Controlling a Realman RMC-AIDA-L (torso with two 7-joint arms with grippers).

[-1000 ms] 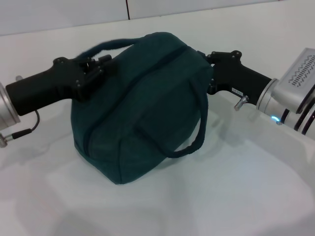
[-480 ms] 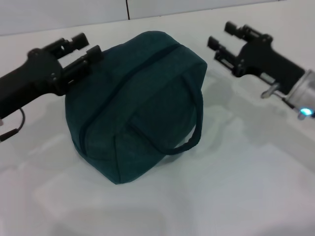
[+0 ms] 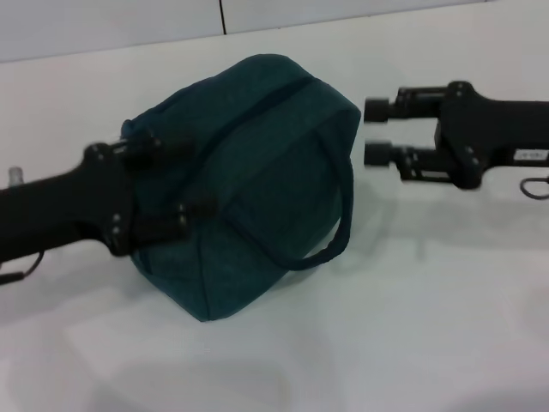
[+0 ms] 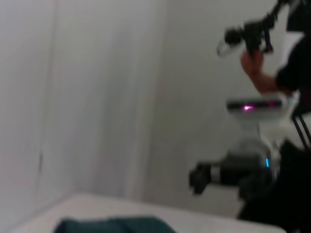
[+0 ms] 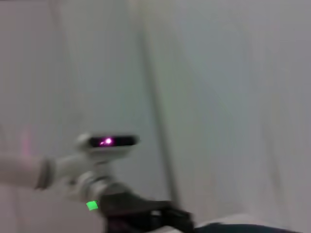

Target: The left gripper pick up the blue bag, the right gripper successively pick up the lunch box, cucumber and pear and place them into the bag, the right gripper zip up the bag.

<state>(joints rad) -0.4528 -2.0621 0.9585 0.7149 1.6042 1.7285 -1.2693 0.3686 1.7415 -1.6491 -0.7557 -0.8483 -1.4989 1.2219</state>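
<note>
The soft, rounded dark teal fabric bag sits zipped on the white table, the black left gripper open above its left part, the black right gripper open just beside it.

A large blue bag sits in the middle of a white tabletop and is the only thing standing on it. The left tool is in front of the bag's left end, its two fingers apart, blocking that side. The right tool hangs just beside the bag's right end, fingers spread, with a narrow gap between them and the fabric. One handle loops out on the bag's near right side. The near tabletop and the far strip behind the bag lie open.
</note>
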